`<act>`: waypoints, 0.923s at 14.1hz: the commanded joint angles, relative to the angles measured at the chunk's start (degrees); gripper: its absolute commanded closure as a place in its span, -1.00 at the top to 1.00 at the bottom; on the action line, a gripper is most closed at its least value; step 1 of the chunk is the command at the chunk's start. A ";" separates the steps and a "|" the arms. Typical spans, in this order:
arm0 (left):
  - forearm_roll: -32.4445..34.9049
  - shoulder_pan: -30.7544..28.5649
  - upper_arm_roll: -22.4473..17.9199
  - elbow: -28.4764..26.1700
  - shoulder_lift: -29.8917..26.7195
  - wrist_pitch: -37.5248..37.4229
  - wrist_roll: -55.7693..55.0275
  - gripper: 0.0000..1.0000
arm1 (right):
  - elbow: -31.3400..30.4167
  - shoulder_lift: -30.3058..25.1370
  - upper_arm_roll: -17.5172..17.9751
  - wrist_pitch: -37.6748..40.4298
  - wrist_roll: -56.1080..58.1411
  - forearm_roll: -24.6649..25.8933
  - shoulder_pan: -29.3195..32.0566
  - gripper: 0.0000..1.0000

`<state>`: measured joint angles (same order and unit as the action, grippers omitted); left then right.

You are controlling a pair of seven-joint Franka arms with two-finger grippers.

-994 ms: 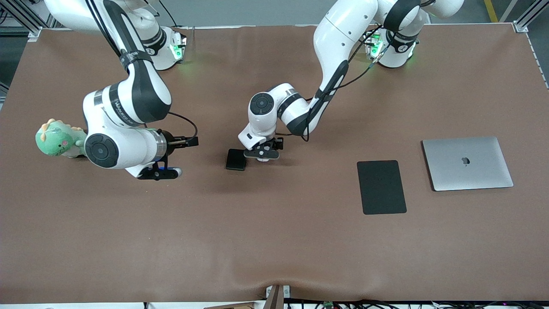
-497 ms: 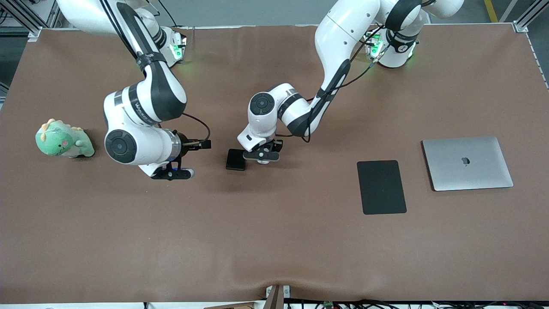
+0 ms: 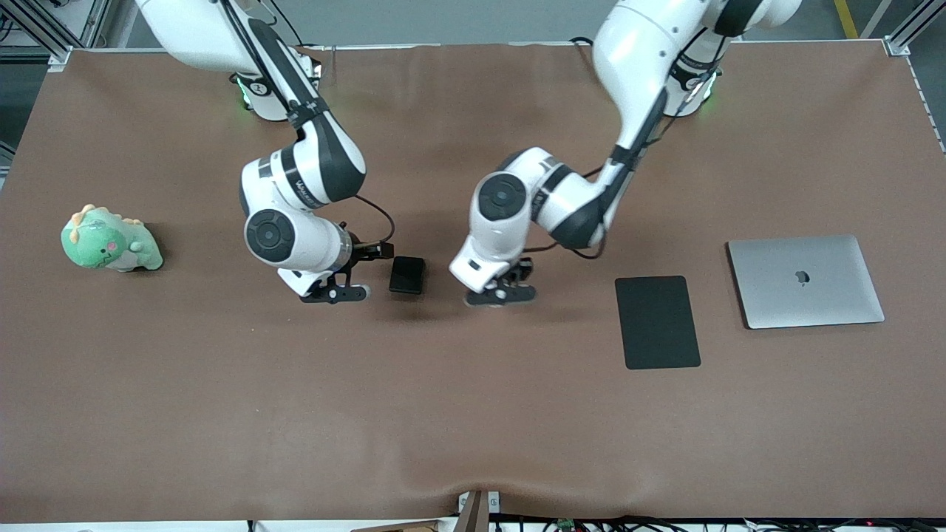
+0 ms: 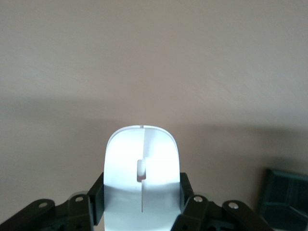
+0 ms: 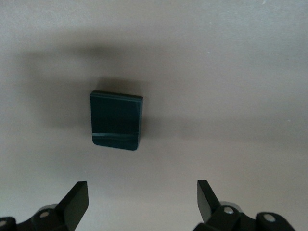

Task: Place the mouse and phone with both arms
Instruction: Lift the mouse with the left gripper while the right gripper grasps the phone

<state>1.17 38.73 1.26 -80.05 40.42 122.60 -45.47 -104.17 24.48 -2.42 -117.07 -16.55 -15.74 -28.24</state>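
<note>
The left gripper (image 3: 501,294) hangs over bare bench (image 3: 473,414) between the phone (image 3: 407,275) and the black mat (image 3: 657,321), and it is clamped on the mouse (image 4: 142,180). In the left wrist view the white shell sits squarely between the two fingers (image 4: 96,197), pinched across its width with the rounded nose pointing out ahead. That grip probably suits the glossy oval body: the sides give the flattest purchase, and holding it level should let it go down flat on its base. From the front the mouse is hidden under the wrist.

The phone lies flat on the bench, near the middle, with the green plush dinosaur (image 3: 109,240) well apart toward the right arm's end and the closed silver laptop (image 3: 805,281) toward the left arm's end. The right gripper (image 3: 334,293) is just beside the phone, well above the bench, with its fingers (image 5: 77,199) spread wide. The right wrist view shows the dark slab ahead of the gap and not yet between the fingers. The wide spread looks like preparation for straddling the phone, though a thin slab lying flat offers little edge to catch.

Judging by the layout, the mat is the likely spot for the mouse, being the nearest prepared surface to the carrying arm.
</note>
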 commanded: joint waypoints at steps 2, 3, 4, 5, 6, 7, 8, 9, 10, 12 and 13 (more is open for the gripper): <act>1.47 -6.45 0.50 -8.97 -8.77 -2.10 4.94 -0.88 | -1.83 2.85 -0.48 -8.15 -2.51 -1.22 -2.69 1.00; 1.47 -8.13 0.58 -10.64 -10.35 -2.10 7.04 -0.88 | -1.83 4.25 -0.48 -10.70 -3.83 -1.22 -3.74 1.00; 1.47 -9.45 0.59 -11.87 -11.15 -2.10 9.41 -0.88 | -1.83 5.74 -0.48 -13.33 -4.71 -1.31 -4.71 1.00; 1.38 -11.20 0.67 -12.23 -11.16 -2.10 12.05 -0.90 | -1.92 7.15 -0.48 -15.53 -5.59 -1.22 -5.42 1.00; 1.46 -12.70 0.76 -12.41 -11.16 -2.10 14.42 -0.91 | -1.92 8.21 -0.57 -17.12 -6.47 -1.22 -6.21 1.00; 1.47 -14.19 0.76 -12.85 -11.24 -2.10 16.45 -0.92 | -1.92 9.09 -0.48 -18.53 -7.52 -1.22 -6.74 1.00; 1.47 -15.43 0.76 -13.72 -11.59 -2.10 18.47 -0.93 | -1.92 9.88 -0.48 -19.94 -8.66 -1.22 -7.18 1.00; 1.47 -17.27 0.76 -15.12 -12.55 -2.10 21.01 -0.95 | -1.92 10.50 -0.48 -20.73 -8.94 -1.22 -7.53 1.00; 1.47 -19.37 0.85 -16.88 -13.87 -2.10 24.43 -0.96 | -1.92 11.29 -0.48 -21.52 -9.20 -1.22 -7.88 1.00; 1.38 -23.16 0.85 -19.96 -15.29 -1.49 30.86 -0.95 | -1.92 12.35 -0.48 -24.50 -11.56 -1.22 -8.85 1.00; 1.38 -24.74 0.85 -20.67 -15.29 -1.22 32.54 -0.96 | -1.92 12.79 -0.48 -25.48 -11.92 -1.31 -9.20 0.63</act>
<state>1.27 17.05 1.34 -95.80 28.52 120.35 -16.49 -106.33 36.43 -2.40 -140.57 -26.69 -15.75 -36.05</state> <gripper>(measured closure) 0.396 0.004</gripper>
